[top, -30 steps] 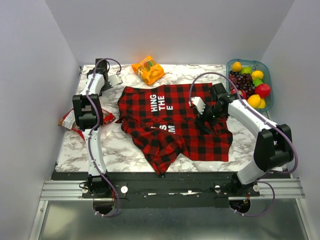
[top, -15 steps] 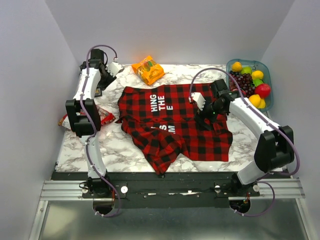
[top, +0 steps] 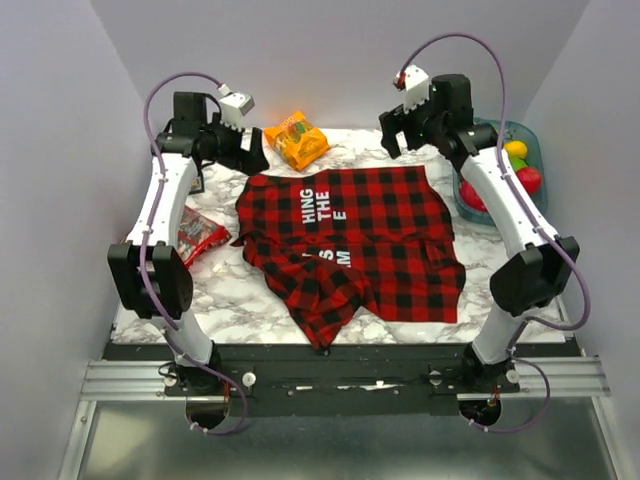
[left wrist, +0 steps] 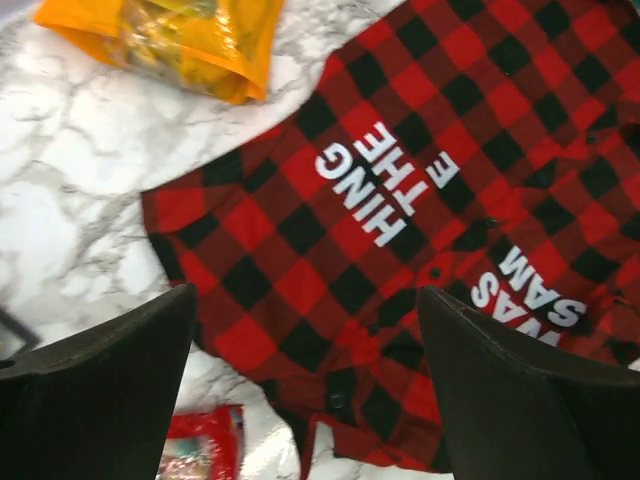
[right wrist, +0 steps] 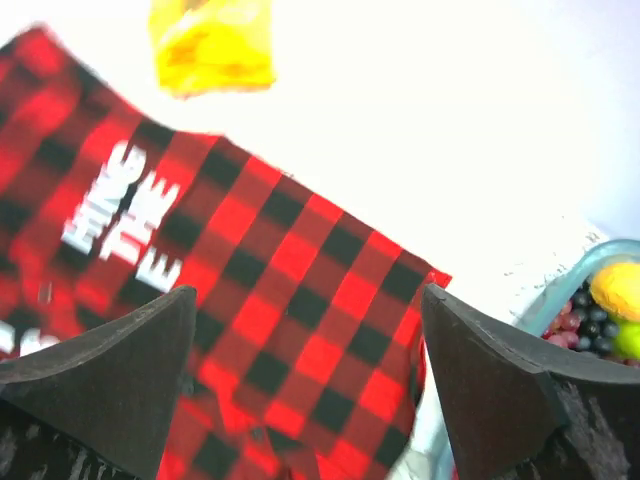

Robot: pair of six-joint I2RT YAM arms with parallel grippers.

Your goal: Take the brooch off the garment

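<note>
- The garment [top: 350, 245] lies spread across the middle of the tabletop, with its bunched corner pointing at the near edge. Partly folded like this, its whole face is not open to inspection.
- No brooch can be made out on it in any view.
- The left gripper [top: 252, 155] hangs high over the garment's far-left corner, fingers spread wide and empty.
- The right gripper [top: 393, 135] hangs above the far edge, just beyond the garment, also spread and empty. Both seem held high to survey the cloth.

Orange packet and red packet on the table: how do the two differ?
The orange packet lies beyond the garment's far edge; the red packet lies to its left. The orange packet shows whole from above; the left arm hides part of the red packet. Both lie on the marble table, off the garment.
</note>
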